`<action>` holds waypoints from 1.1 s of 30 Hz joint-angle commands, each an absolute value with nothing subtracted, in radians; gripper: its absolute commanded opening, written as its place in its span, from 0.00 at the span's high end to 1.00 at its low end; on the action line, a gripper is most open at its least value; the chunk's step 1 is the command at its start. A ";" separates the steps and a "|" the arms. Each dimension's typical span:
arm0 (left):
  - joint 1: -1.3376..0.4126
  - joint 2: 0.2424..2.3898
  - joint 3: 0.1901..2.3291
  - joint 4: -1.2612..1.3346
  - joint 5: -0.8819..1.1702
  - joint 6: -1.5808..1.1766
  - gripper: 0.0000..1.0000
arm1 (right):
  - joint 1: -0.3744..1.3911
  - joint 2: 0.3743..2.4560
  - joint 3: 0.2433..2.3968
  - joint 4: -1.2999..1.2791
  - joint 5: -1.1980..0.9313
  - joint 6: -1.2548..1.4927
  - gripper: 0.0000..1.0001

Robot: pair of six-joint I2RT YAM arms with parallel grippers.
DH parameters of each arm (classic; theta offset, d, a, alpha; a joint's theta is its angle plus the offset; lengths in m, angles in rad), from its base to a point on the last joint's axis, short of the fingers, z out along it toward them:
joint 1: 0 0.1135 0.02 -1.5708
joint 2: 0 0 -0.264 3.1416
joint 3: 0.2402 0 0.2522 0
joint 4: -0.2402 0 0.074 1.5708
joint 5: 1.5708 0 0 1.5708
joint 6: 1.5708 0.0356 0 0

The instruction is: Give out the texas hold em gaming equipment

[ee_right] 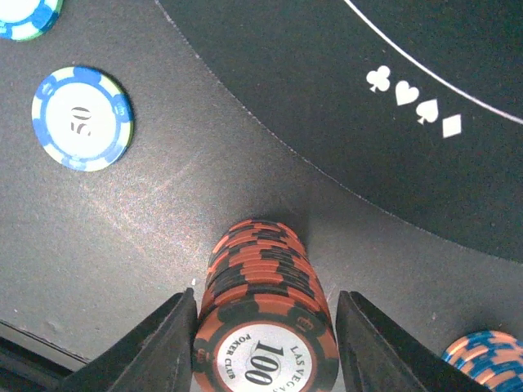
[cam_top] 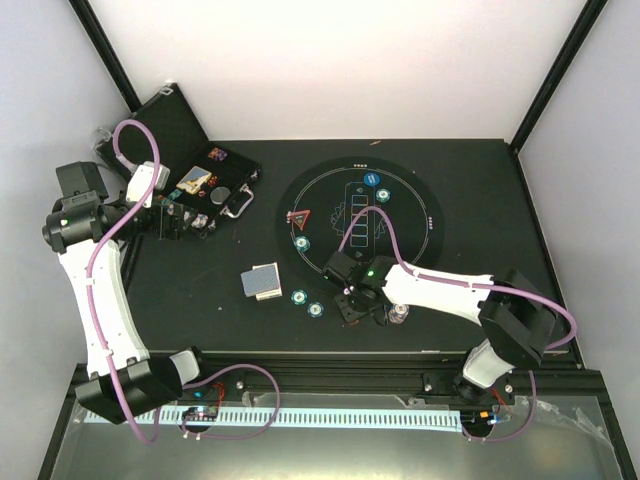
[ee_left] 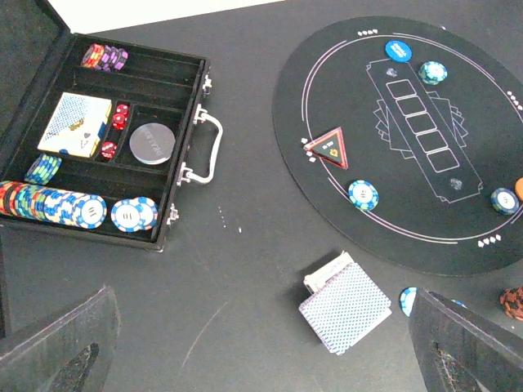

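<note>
chip stack [ee_right: 265, 331]: upright between my right fingers [ee_right: 159, 351].
right fingers: hugging it, perhaps touching; I can't tell.
left fingers [ee_left: 57, 347]: wide, empty.

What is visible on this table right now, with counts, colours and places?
case: one, black, open, table's far left
chips in case: many, mixed colours, in rows
card box: one, pale blue, in case
dice: red, count unclear, in case
mat: one, round, black, right of centre
triangle marker: one, red, mat's left edge
blue disc: one, mat's far side
blue-white chips: three on mat, two on table beside it
card deck: one, grey-blue backs, table between case and mat
red-black chip stack: one, table by mat's near edge
orange-blue chip stack: one, beside it
left gripper: open, empty, above table near case
right gripper: open, fingers either side of red-black chip stack
</note>
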State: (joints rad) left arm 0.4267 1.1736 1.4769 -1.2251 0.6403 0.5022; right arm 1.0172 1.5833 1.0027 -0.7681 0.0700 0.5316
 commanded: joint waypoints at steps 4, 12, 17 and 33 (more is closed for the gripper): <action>0.436 1.177 1.511 -1.235 0.663 0.512 0.01 | 1.025 1.577 1.016 -0.787 0.100 0.537 0.57; 0.436 1.181 1.507 -1.236 0.665 0.512 0.01 | 1.025 1.554 1.079 -0.848 0.134 0.526 0.65; 0.436 1.181 1.506 -1.235 0.665 0.511 0.01 | 1.025 1.562 1.150 -0.886 0.155 0.512 0.69; 0.436 1.182 1.507 -1.238 0.663 0.504 0.01 | 0.958 2.080 1.730 -0.895 0.171 0.404 0.74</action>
State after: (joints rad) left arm 0.4274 1.1801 1.4769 -1.2259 0.6403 0.5018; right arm 1.0077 1.9724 1.6146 -0.8829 0.1524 0.4450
